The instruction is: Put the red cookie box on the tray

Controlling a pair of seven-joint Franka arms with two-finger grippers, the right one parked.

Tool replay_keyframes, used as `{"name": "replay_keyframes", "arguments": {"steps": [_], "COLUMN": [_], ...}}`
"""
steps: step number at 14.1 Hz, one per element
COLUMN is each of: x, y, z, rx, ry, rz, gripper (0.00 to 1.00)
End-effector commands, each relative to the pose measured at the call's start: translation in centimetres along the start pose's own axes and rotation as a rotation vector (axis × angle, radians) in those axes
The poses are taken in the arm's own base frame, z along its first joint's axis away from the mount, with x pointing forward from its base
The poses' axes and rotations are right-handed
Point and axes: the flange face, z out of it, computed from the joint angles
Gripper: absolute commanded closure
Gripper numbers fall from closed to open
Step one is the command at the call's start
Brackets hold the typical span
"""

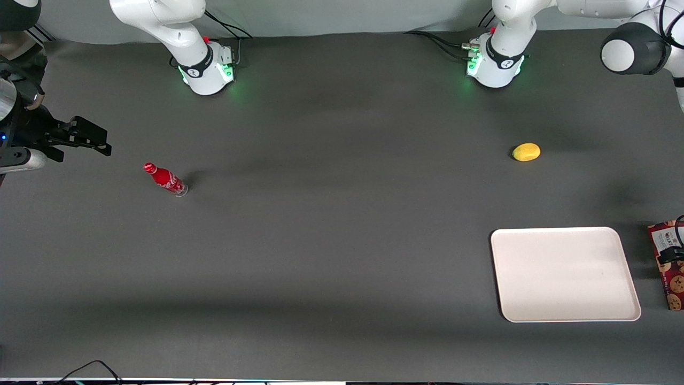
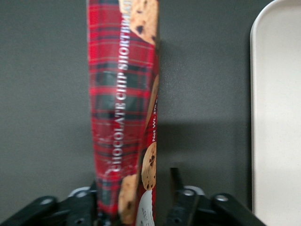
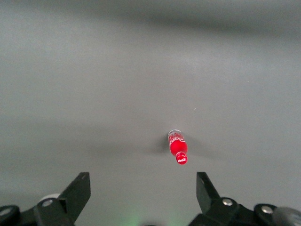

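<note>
Showing one red cookie box (image 1: 668, 262), one tray (image 1: 564, 274), one red soda bottle (image 1: 165, 179), one yellow fruit (image 1: 526, 152), two grippers (image 2: 136, 202).

Front view: even, soft overhead light on the dark worktop (image 1: 331, 240); broad faint shadow bands cross it. Green glow at both arm bases. The tray (image 1: 565, 274) is the brightest surface, nearly washed out. The soda bottle (image 1: 165, 179) and lemon (image 1: 526, 152) cast short soft shadows. Left wrist view: the red cookie box (image 2: 123, 108) is blurred, its lettering smeared, with a dark shadow beside it. The gripper (image 2: 136, 207) is out of focus. Right wrist view: grey, hazy, low contrast.
</note>
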Motion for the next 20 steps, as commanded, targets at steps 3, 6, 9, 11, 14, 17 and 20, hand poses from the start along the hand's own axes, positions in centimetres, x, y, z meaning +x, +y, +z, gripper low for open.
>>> {"name": "replay_keyframes", "arguments": {"steps": [3,6,9,11,14,17,20], "x": [0.5,0.7,1.4,1.1,-1.3,-2.6,0.1], "y": [-0.3,0.0,1.0,1.6,3.2,5.8,10.0], "z": [-0.4,-1.9,-7.9,-15.6,-28.8,-36.1,-33.5], "rx": [-0.013,-0.029,-0.081,-0.082,-0.049,0.022,0.010], "ry": [0.019,0.004,-0.050,-0.071,-0.120,-0.126,-0.116], "rz": [0.006,0.007,0.010,-0.034,-0.099,-0.159,-0.094], "gripper": [1.00,1.00,1.00,1.00,1.00,1.00,1.00]}}
